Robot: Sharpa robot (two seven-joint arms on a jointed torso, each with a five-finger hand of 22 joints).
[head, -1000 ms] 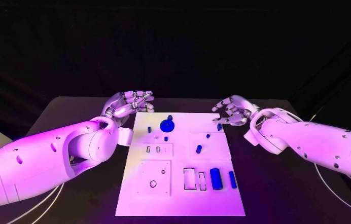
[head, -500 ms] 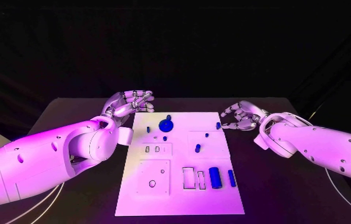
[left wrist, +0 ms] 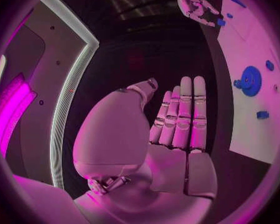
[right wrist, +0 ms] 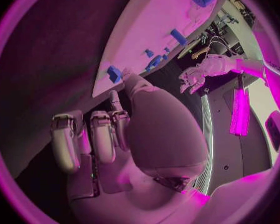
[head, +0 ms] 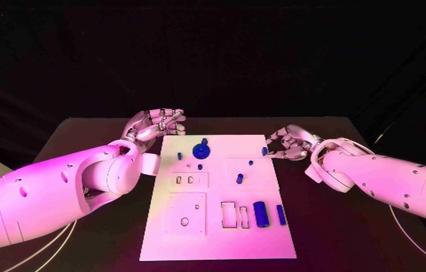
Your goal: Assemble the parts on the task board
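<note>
Head view: task board [head: 222, 223] lies flat mid-desk [head: 337, 235], long axis running away from the robot. Near end of the board has rectangular recesses; a blue cylinder [head: 260, 214] and a slimmer blue bar [head: 281, 215] sit beside them. A small blue peg [head: 239, 178] stands mid-board. A round blue disc [head: 201, 151] sits toward the far end, nearer the left hand [head: 158, 124], with small blue pieces just beside it. Left hand hovers off the board's far left corner, fingers loosely curled, nothing in them. Right hand [head: 289, 143] is at the board's far right edge, fingers bent inward; a small blue part [head: 265, 151] sits right at the fingertips, and contact cannot be judged from here.

Left wrist view: left hand [left wrist: 177, 129] shows an open palm with its fingers [left wrist: 193, 109] straight and side by side, holding nothing. The board edge lies just beyond them with the blue disc [left wrist: 250, 80]. The right hand [left wrist: 196, 4] is far off across the board.

Right wrist view: right hand [right wrist: 121, 134] with fingers [right wrist: 65, 144] curled in; the thumb tip reaches a small blue part [right wrist: 114, 74] at the board's edge. Whether it is pinched, I cannot tell.
</note>
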